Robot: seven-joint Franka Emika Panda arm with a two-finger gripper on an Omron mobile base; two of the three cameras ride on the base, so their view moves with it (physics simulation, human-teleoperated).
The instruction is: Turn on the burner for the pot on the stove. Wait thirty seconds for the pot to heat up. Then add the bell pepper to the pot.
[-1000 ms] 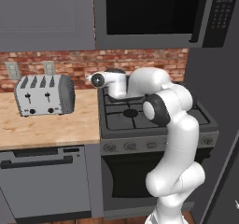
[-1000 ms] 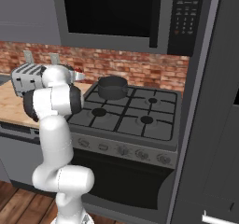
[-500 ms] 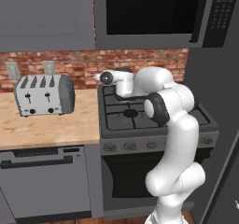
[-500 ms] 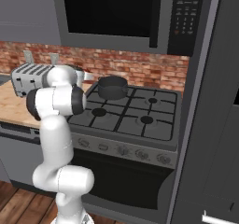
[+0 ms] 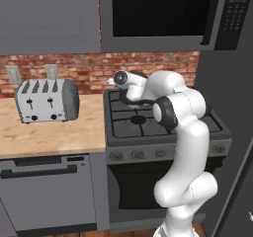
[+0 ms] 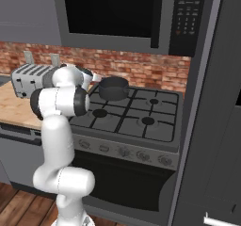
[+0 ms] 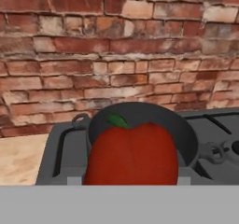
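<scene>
Your jaws grip the shiny red bell pepper (image 7: pixel 132 154); the dark grey metal pot (image 7: pixel 142 126) lies just ahead, at the stove's (image 6: pixel 164 136) back-left corner.

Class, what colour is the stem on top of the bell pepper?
Green; the bell pepper itself is shiny red. It shows best in the hand view.

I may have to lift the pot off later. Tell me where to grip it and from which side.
Grip the pot by a small side handle or pinch its thin rim, coming from above: the body is too wide for the fingers, and the brick wall stands close behind.
</scene>
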